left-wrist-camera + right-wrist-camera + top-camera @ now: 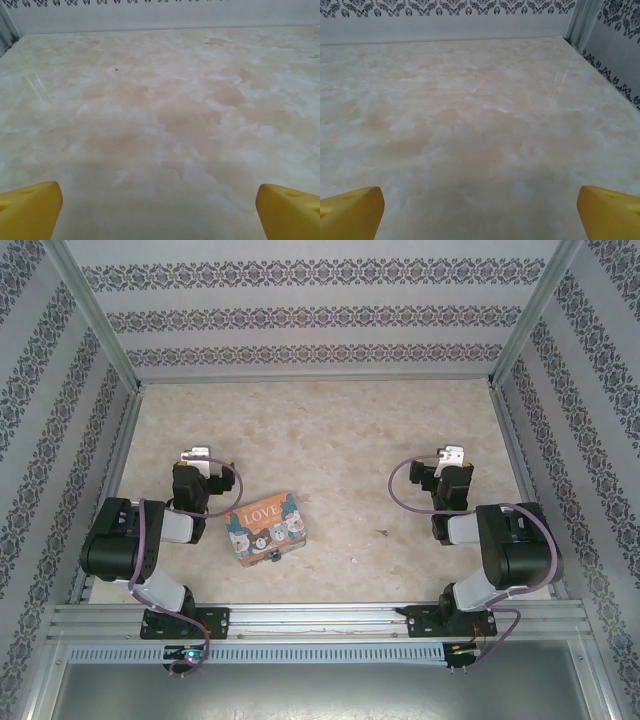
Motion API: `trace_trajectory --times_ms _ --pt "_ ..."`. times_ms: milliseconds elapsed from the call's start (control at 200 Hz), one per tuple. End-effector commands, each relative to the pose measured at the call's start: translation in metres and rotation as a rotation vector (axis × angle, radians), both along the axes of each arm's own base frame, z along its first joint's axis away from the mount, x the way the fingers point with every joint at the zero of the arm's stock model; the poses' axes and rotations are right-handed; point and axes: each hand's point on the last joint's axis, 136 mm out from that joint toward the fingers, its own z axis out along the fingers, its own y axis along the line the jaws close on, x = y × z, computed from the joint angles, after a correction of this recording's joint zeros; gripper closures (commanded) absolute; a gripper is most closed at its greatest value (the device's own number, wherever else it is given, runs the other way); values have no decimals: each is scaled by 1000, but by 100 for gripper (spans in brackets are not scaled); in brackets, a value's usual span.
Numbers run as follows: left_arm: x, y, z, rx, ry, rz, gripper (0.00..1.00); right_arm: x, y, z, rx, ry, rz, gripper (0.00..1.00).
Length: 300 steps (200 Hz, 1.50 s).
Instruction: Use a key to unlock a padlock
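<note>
Table point(340, 430) smooth, marble-patterned, faint sheen. Walls point(300, 300) around table matt, printed like wallpaper. Rail point(320, 618) at table's near edge brushed metal. Fingers point(30, 210) yellow, matt plastic. Box point(266, 528) on table colour-printed; material unclear.

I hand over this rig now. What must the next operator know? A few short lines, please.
Left gripper: open, empty, over the table.
Right gripper: the same.
LOVE box lies between the arms, nearer the left one.
The tiny thing at its near edge is probably the padlock; a speck to the right of the box may be the key. Both are too small to confirm.
Done: nothing grasped.
Left: pick up key, steady padlock, unlock.
</note>
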Motion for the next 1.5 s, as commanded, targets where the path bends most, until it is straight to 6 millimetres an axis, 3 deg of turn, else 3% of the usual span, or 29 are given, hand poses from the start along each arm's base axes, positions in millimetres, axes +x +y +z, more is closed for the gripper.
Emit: trace_trajectory --times_ms 0,989,1154,1349,1494 --pt "3 1 5 9 -9 -14 1 4 1 11 3 -38 -6 1" --pt "0 8 8 4 -33 28 1 3 1 12 2 -40 -8 2" --pt "-9 12 28 7 -56 50 1 2 -2 20 6 -53 -23 2" --pt "-19 19 78 -43 -111 111 1 -4 4 31 -16 -48 0 2" --pt "-32 23 105 -164 -77 173 1 -8 7 65 15 -35 2 2"
